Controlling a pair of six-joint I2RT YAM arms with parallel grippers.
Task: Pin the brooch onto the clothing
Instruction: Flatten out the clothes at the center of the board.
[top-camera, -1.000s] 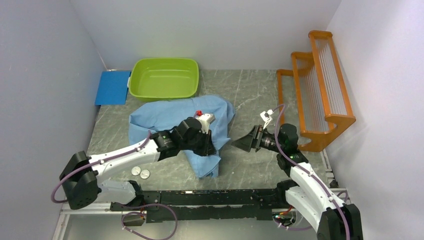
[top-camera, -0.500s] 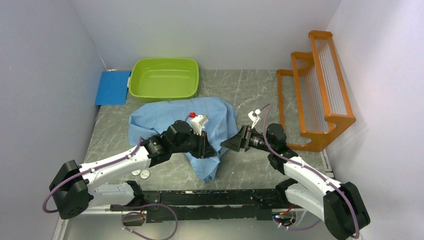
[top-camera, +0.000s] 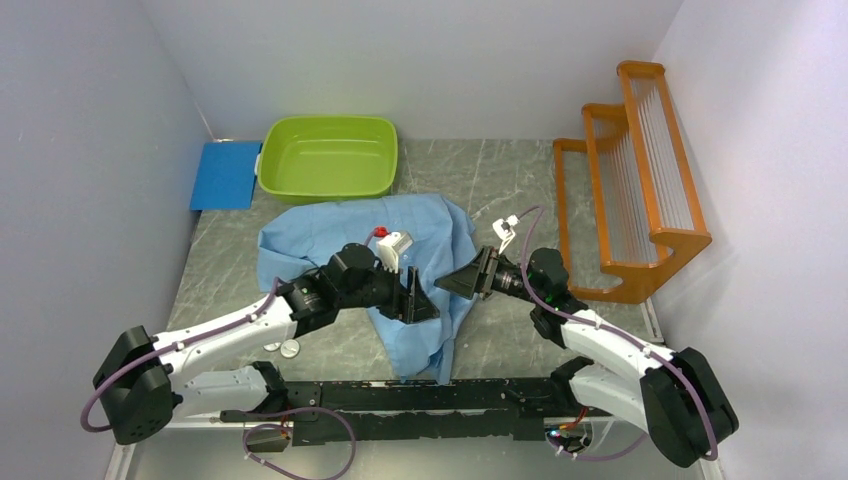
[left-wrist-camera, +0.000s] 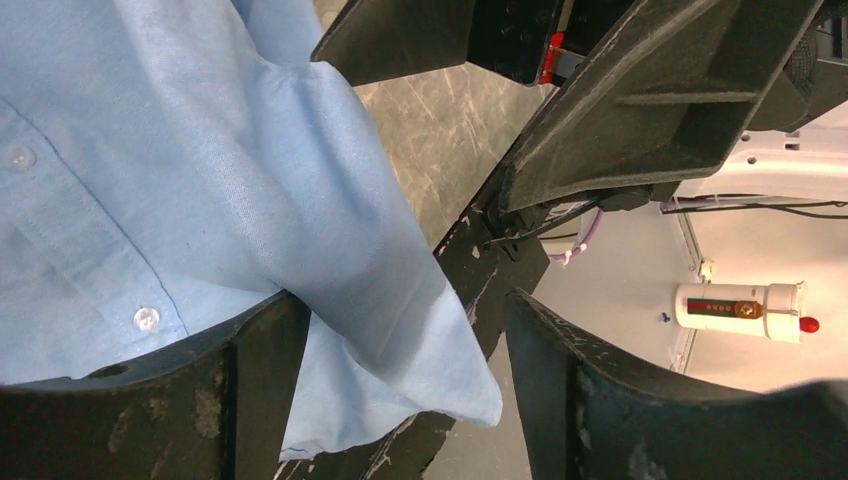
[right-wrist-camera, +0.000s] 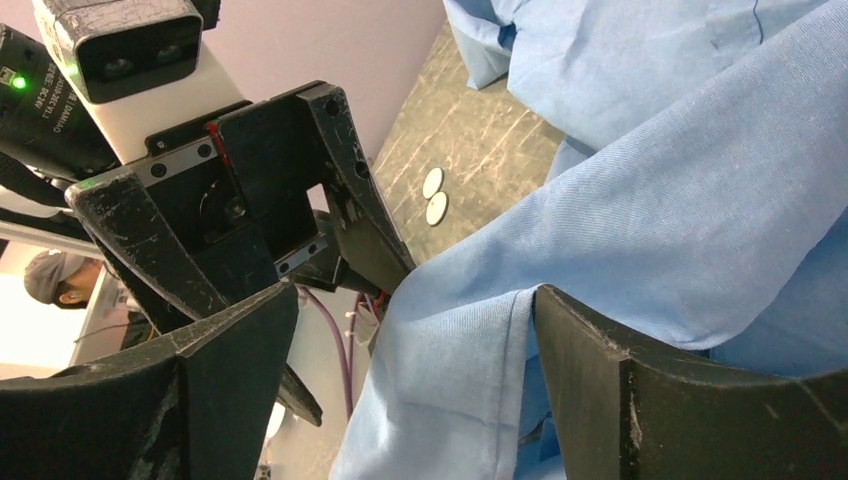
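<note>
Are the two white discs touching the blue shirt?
Apart. The right wrist view shows both white discs lying on the grey table, with bare tabletop between them and the nearest edge of the shirt.

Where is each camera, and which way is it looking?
Top: above and behind, looking down at the shirt and green tub; the left arm and right arm show.
Left wrist: on the left arm, looking past its own fingers at shirt buttons and the right tool.
Right wrist: on the right arm, looking past its own fingers at the shirt, left tool and white discs.
Shared: both wrist views face each other across the shirt.
</note>
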